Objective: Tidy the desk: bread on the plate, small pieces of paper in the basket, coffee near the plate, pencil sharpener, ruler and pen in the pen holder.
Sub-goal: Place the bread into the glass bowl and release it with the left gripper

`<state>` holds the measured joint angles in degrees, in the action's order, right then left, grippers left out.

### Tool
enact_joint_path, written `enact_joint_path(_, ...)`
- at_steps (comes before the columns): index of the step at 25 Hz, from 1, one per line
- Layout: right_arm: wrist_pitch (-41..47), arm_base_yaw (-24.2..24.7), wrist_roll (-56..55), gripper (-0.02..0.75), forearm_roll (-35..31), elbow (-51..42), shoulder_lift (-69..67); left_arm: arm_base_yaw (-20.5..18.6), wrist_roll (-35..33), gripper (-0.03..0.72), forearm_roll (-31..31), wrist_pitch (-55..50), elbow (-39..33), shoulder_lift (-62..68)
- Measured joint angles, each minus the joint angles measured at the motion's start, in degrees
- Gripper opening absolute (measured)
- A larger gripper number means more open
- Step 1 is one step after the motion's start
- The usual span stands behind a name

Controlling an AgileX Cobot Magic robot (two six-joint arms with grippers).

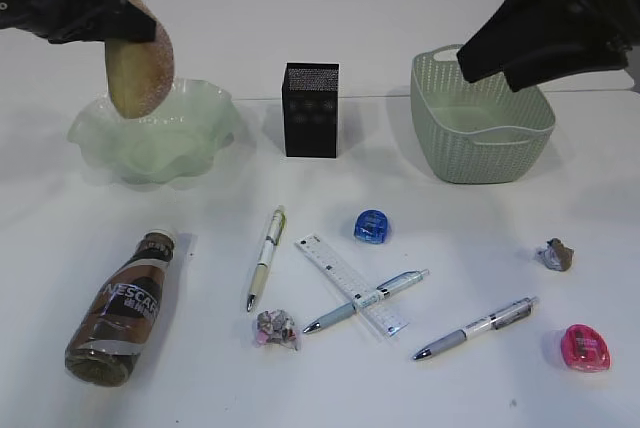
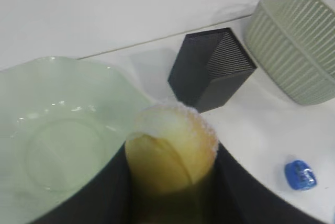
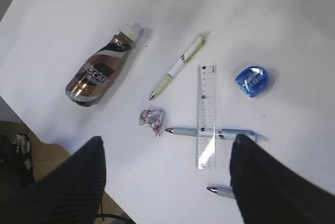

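My left gripper (image 1: 128, 26) is shut on the bread (image 1: 140, 70), a golden sugary roll hanging on end over the wavy green plate (image 1: 205, 106). In the left wrist view the bread (image 2: 175, 143) sits between the dark fingers above the plate's right rim (image 2: 112, 85). The coffee (image 1: 120, 310) lies on its side at the front left. A ruler (image 1: 350, 285) crosses one of three pens (image 1: 266, 256). Blue (image 1: 371, 226) and pink (image 1: 585, 347) sharpeners and two paper scraps (image 1: 276, 329) lie loose. My right gripper (image 3: 167, 145) hangs open and empty, high over the desk.
The black mesh pen holder (image 1: 311, 110) stands at the middle back, with the green basket (image 1: 480, 143) to its right. A second paper scrap (image 1: 556, 254) lies at the right. In the right wrist view the desk's near edge (image 3: 78, 153) runs just beneath the left finger.
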<state>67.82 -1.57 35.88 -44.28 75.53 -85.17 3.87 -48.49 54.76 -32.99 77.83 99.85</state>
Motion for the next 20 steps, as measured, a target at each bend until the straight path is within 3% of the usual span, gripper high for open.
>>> enact_joint_path(6,-1.08,0.0,-0.68,0.572,1.79,0.0,0.0,0.0,4.94,0.253,-14.21,4.29,0.0,0.02)
enact_joint_path(9,-1.65,0.0,-0.67,0.571,2.12,0.0,0.0,0.0,6.04,0.253,-18.37,5.97,0.0,0.76)
enact_joint_path(20,-2.32,0.0,-0.67,0.571,2.43,0.0,-0.24,0.38,6.44,0.253,-20.54,16.48,0.0,7.07)
